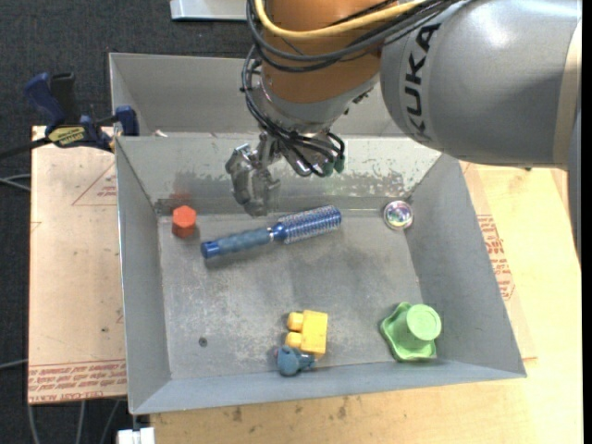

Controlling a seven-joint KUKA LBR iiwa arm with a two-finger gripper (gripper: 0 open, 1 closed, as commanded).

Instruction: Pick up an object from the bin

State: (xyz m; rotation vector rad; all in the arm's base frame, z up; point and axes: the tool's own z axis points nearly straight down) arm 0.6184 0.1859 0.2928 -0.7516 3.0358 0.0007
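The grey metal bin [139, 248] holds a few loose things, spread about; farthest left, near the foot of the back wall, a small red hexagonal piece [185, 220] stands on the floor. Just right of it lies a blue brush [270, 233], stretched slantwise, its smooth handle low and to the left, its ribbed bristle end higher and to the right. The gripper [254, 206] hangs right over the brush's middle, where handle meets bristles, coming down from the orange-covered wrist; whether the pincer is apart or together I cannot tell, nor whether it touches the brush; nothing shows clamped in it. Toward the front wall, a small blue lump [294, 361] lies against a yellow block [309, 331], the two touching. Farther right, close to the back wall, sits a shiny round disc [399, 214]; nearer the front, by the right wall, rests a green piece [412, 331] with a round top on a wider base. The grey arm [499, 63] reaches in from the upper right.
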